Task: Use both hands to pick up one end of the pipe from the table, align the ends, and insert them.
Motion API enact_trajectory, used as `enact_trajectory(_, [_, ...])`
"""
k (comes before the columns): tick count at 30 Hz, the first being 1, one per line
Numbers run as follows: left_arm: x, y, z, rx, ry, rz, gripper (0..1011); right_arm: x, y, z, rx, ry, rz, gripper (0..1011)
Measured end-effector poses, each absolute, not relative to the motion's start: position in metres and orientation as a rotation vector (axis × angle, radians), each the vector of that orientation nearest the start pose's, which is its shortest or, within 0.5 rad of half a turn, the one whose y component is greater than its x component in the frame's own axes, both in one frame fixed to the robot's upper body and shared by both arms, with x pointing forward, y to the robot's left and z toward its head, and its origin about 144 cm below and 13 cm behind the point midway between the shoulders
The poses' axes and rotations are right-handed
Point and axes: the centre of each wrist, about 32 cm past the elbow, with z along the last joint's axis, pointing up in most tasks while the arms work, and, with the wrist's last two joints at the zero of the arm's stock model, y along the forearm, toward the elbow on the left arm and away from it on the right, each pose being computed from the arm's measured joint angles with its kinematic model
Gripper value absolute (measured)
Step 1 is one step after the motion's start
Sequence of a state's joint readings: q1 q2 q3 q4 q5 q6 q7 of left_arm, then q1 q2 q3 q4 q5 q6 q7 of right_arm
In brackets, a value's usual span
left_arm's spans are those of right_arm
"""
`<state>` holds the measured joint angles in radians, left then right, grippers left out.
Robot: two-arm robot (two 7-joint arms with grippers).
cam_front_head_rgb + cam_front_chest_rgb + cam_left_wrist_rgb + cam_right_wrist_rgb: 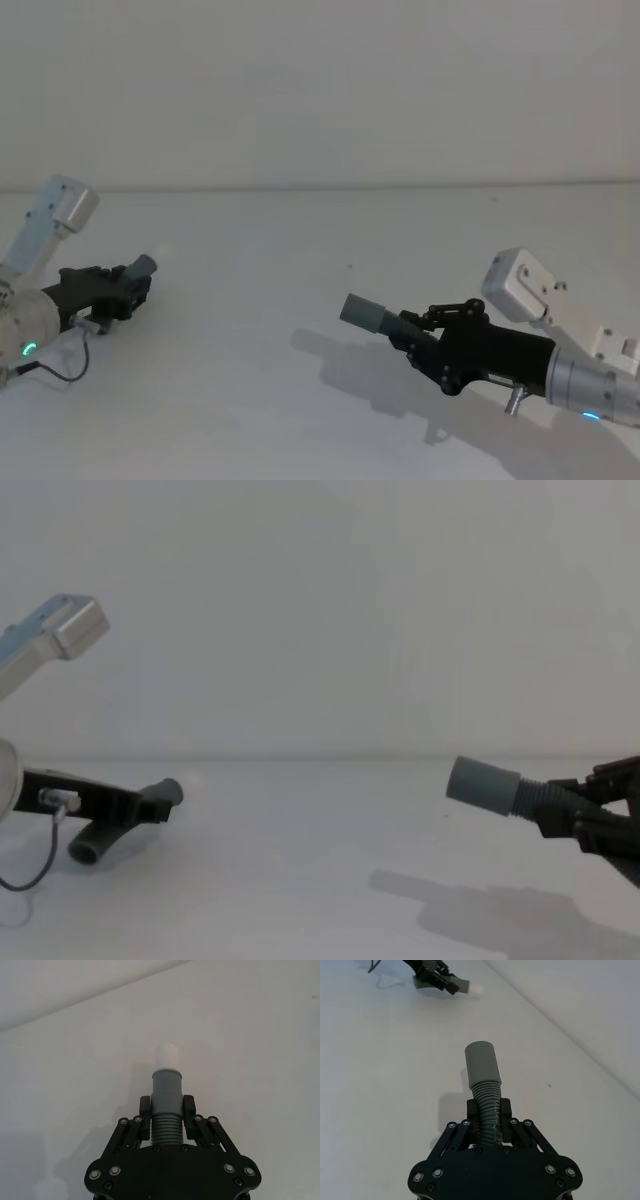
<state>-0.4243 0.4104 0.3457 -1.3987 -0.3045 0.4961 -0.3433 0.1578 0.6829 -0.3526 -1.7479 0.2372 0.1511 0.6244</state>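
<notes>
My left gripper [166,1107] is shut on the ribbed part of a grey pipe piece [166,1090] whose white tip [168,1055] points ahead. It sits low at the table's left [125,285], and the piece's bent lower end [90,848] hangs below the jaws. My right gripper [489,1110] is shut on the ribbed section of the other pipe piece, whose smooth wide grey socket [481,1062] sticks out in front. It hovers above the white table [260,300] at the right [425,330], casting a shadow, with the socket [365,313] facing left. The two ends are far apart.
The white table runs back to a pale wall. A thin black cable [60,372] loops by the left wrist. Between the two grippers lies bare table surface.
</notes>
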Motion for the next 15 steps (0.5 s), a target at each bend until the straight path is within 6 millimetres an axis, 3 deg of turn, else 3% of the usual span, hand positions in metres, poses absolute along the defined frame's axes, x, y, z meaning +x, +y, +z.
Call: enact_trajectory(15, [0.558,0.295,1.237,0.381,0.060,0.826,348,0.479,-0.292,1.234,-0.396,-0.247,-0.543,227])
